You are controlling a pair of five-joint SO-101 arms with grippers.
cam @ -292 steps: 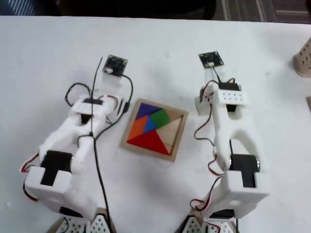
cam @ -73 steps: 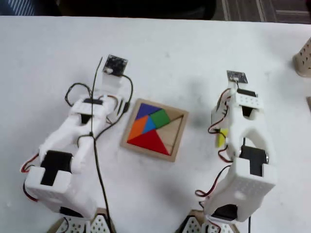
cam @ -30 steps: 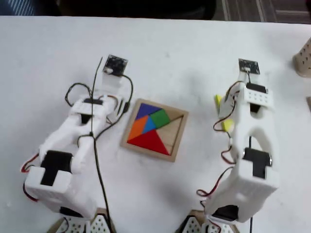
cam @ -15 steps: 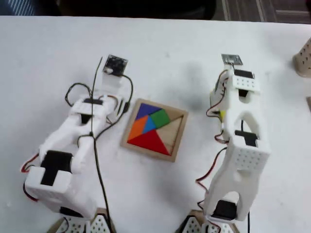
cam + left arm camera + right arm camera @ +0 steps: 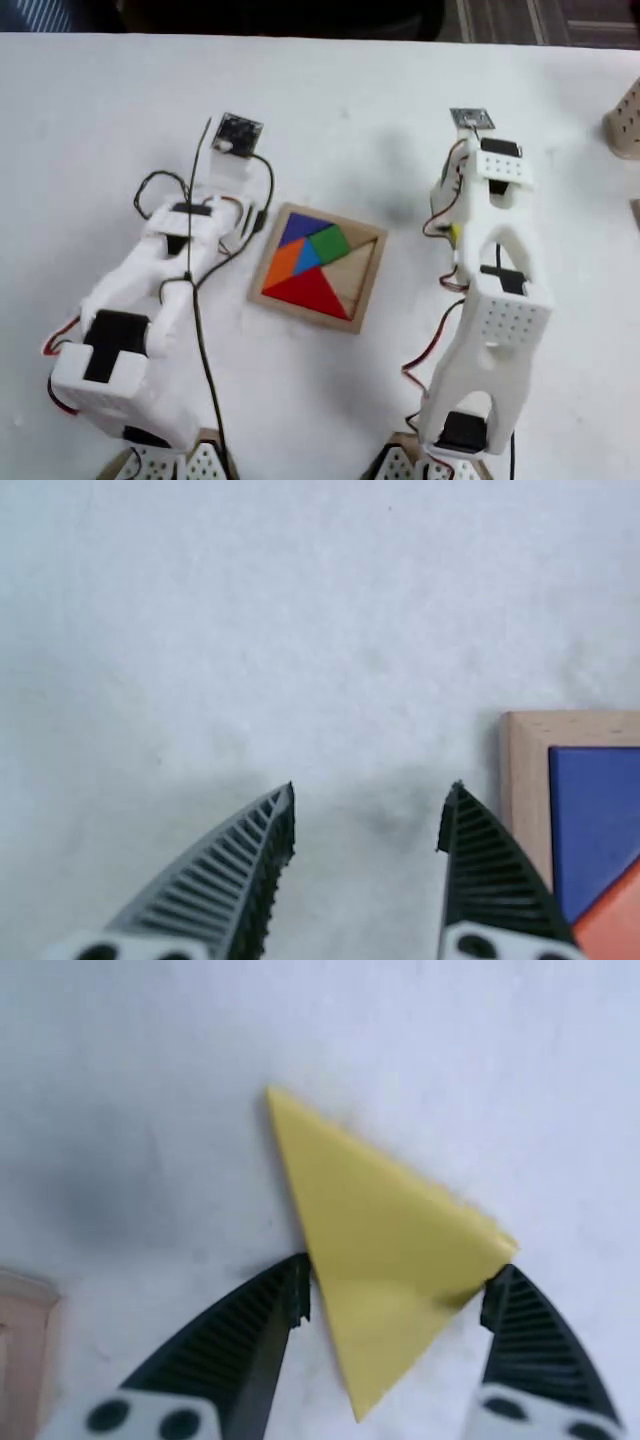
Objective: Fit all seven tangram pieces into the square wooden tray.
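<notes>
The square wooden tray (image 5: 366, 287) lies mid-table, holding blue (image 5: 296, 228), green (image 5: 330, 243), orange (image 5: 284, 265) and red (image 5: 312, 290) pieces; its right part shows pale wood. A yellow triangle (image 5: 385, 1250) lies flat on the table right of the tray, a sliver of the yellow triangle (image 5: 456, 236) peeking from under the right arm. My right gripper (image 5: 400, 1280) is open, one finger on each side of the triangle. My left gripper (image 5: 370, 790) is open and empty over bare table, just beside the tray's corner (image 5: 522, 780) and the blue piece (image 5: 595, 820).
A pale wooden pegged object (image 5: 625, 120) stands at the table's right edge. The left arm's black cable (image 5: 200, 330) trails over the table on the left. The table's far edge runs along the top.
The right arm has swung left and stretched out, so its gripper now straddles the yellow triangle and hides most of it from above. The left arm and tray have not moved.
</notes>
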